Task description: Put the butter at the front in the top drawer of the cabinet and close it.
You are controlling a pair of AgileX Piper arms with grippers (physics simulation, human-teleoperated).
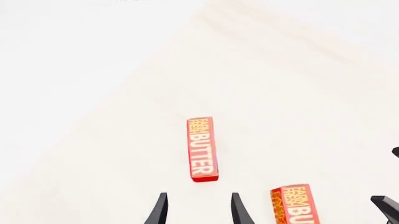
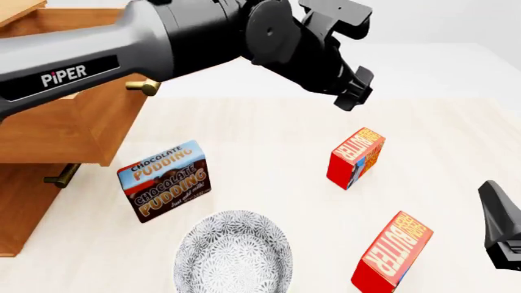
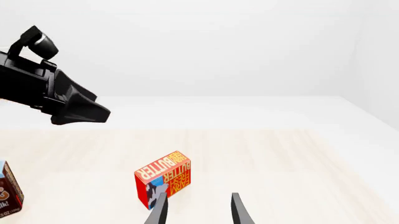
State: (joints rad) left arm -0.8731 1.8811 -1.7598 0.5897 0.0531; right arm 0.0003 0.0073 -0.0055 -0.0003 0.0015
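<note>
On a pale wooden table (image 2: 269, 152) under white walls, the back butter lies below the left gripper (image 1: 196, 210), fingers spread, empty.

The left arm (image 2: 122, 55) reaches across from the left, raised high above the table, its end effector (image 2: 354, 91) pointing down and forward, fingers (image 1: 160, 210) parted and holding nothing. The right end effector (image 2: 504, 229) sits low at the right edge, fingers (image 3: 238, 210) parted, empty.
</note>
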